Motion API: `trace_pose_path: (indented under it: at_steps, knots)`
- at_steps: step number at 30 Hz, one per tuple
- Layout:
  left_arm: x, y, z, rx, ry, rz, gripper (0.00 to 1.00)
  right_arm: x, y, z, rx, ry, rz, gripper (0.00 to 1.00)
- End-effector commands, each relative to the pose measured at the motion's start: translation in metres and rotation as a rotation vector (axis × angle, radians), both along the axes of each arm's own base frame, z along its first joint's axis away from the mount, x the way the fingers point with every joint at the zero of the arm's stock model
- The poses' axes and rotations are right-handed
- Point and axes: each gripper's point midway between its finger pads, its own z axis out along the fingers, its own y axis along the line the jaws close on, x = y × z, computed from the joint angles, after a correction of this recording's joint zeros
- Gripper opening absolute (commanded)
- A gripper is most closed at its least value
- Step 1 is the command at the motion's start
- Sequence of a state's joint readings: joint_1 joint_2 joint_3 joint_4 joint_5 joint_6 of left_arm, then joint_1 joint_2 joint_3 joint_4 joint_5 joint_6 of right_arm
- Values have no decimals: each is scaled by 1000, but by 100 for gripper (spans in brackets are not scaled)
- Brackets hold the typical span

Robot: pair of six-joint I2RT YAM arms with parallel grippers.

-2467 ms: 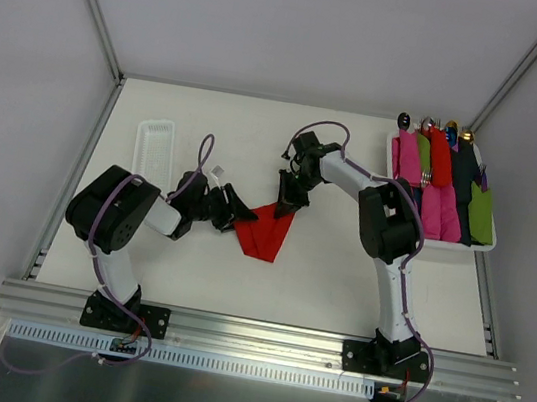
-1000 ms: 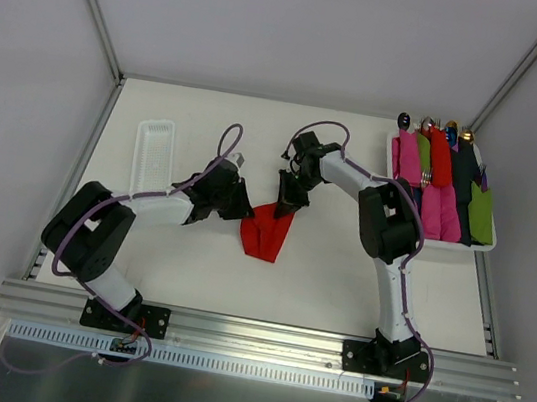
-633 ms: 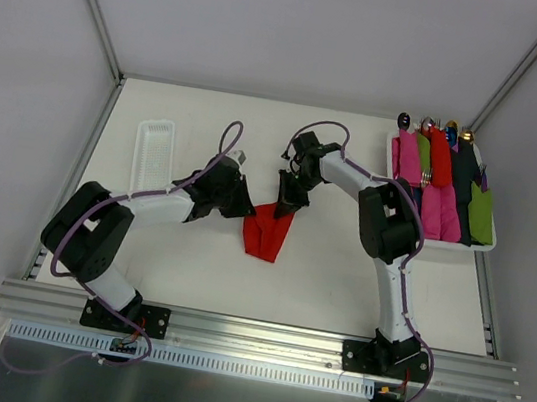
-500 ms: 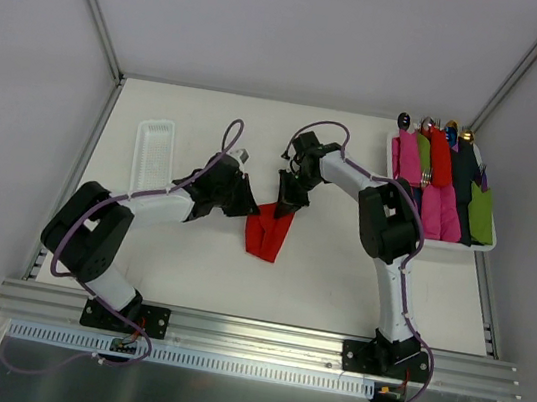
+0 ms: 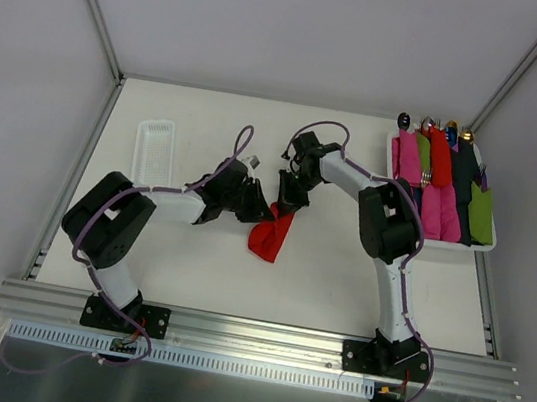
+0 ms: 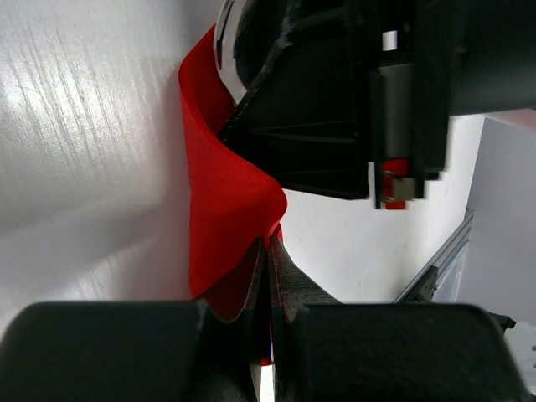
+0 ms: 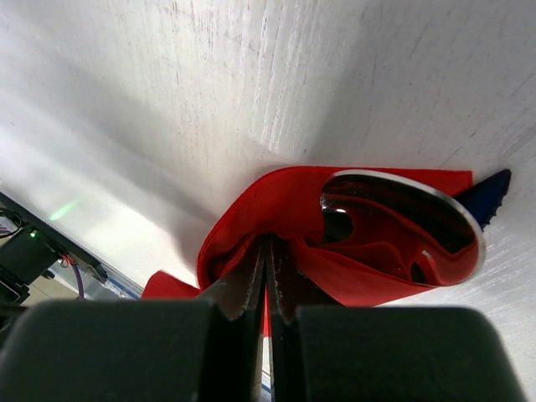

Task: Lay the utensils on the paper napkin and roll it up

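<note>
1. the paper napkin point(image 5: 267, 237) lies near the middle of the table point(image 5: 357, 285), bunched into a narrow red fold.
2. the left gripper point(image 5: 261, 208) has its fingers pressed together on the paper napkin's left side, with red paper pinched between them.
3. the right gripper point(image 5: 287, 202) is clamped the same way on the far end of the paper napkin.
4. a shiny spoon point(image 7: 402, 219) sits inside the red fold, with its rounded bowl showing just beside the right gripper.
5. a white bin point(image 5: 484, 249) of rolled bundles stands at the table's far right.
</note>
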State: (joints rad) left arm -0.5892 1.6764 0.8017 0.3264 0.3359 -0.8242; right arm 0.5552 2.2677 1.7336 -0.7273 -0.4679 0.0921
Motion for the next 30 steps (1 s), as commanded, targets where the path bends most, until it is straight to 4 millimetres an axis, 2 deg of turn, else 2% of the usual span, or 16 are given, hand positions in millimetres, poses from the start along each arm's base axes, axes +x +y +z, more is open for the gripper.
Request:
trace_pose_path:
  at_steps: [1, 8, 18, 21, 26, 30]
  knots:
    - [-6, -8, -14, -22, 61, 11, 0, -9, -12, -20, -91, 16, 25, 1]
    - [-14, -1, -48, 45, 144, 57, 0, -6, -13, -14, -71, 15, 14, 1]
    - [-20, 12, -75, 140, 241, 113, 0, 6, -17, 19, -21, -70, 35, 6]
    - [-25, 16, -83, 156, 278, 127, 0, 15, -19, 39, 40, -101, 66, 13]
    - [-27, 21, -88, 172, 292, 143, 0, 32, -29, 74, 137, -146, 85, 17]
    - [-25, 20, -88, 172, 291, 148, 0, 24, -25, 95, 311, -90, 82, 15]
